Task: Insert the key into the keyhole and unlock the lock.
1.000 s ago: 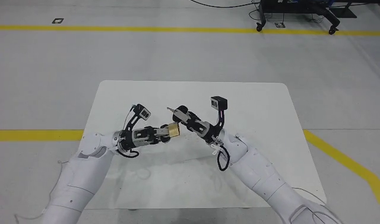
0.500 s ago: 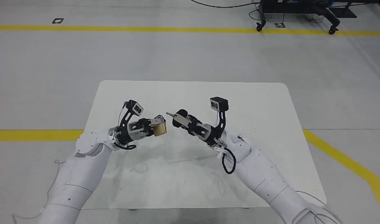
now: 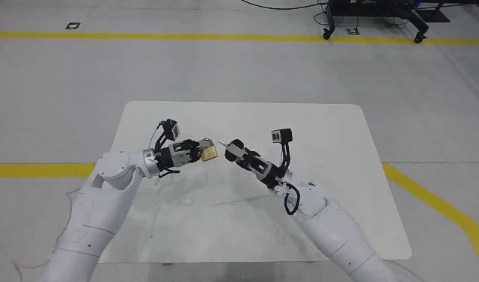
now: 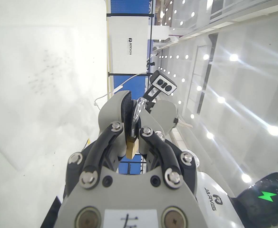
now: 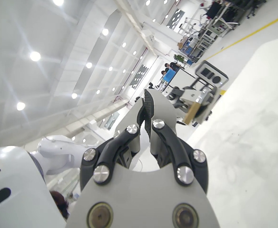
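Where the two arms meet over the middle of the white table (image 3: 337, 132), the left gripper (image 3: 200, 154) is clamped on a small brass padlock (image 3: 209, 153). The right gripper (image 3: 228, 149) sits just to its right, nose pointed at it. Around the table: grey floor, a yellow floor line (image 3: 224, 37) on the far side, a black wheeled cart (image 3: 374, 9) at far right, and a dark cable (image 3: 262, 5) trailing on the floor. From above, the padlock reads as a squat gold block with one flat end turned toward the right gripper. A thin pale sliver, the key (image 3: 221, 143), pokes out of that gripper toward it. Whether the tip touches the lock cannot be told. The left wrist view adds the silver shackle (image 4: 137, 110) standing between the grey fingers (image 4: 112, 112), with the brass body lower down between the black links. In the right wrist view that arm's fingers (image 5: 158, 105) are pressed together. The key is hidden between them, and the padlock's plain brass end shows beyond, over the table.
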